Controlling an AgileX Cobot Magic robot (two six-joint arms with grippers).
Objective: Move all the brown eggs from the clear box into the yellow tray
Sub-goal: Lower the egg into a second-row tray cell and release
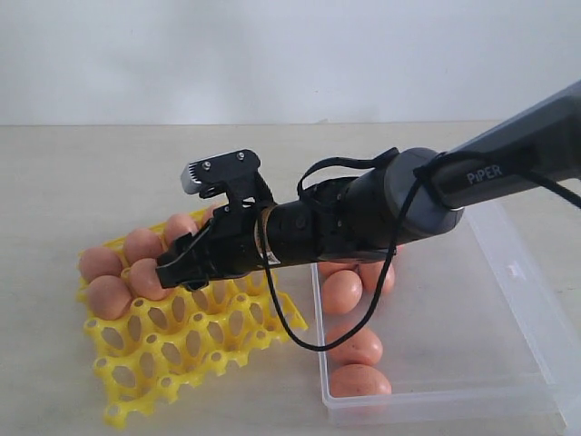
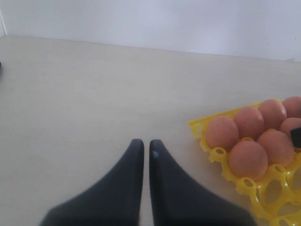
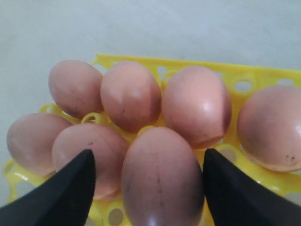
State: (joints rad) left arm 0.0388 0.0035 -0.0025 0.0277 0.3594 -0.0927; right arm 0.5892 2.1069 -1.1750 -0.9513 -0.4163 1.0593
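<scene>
The yellow tray (image 1: pixel 182 350) lies at the left with several brown eggs (image 1: pixel 107 295) in its far cells. My right gripper (image 1: pixel 172 268) reaches across over those cells. In the right wrist view the right gripper (image 3: pixel 147 153) is open and straddles one speckled egg (image 3: pixel 162 183) seated in the tray (image 3: pixel 244 75). One finger (image 3: pixel 235 193) is against the egg and the other finger (image 3: pixel 70 188) stands a little off it. The clear box (image 1: pixel 472 363) at the right holds several visible eggs (image 1: pixel 356 345) along its left wall. My left gripper (image 2: pixel 146 147) is shut on nothing.
The right arm and its looping black cable (image 1: pixel 300 336) cross over the gap between tray and box, hiding part of the box. In the left wrist view the tray corner (image 2: pixel 221 153) with eggs (image 2: pixel 248 158) lies beside bare pale tabletop (image 2: pixel 94 94).
</scene>
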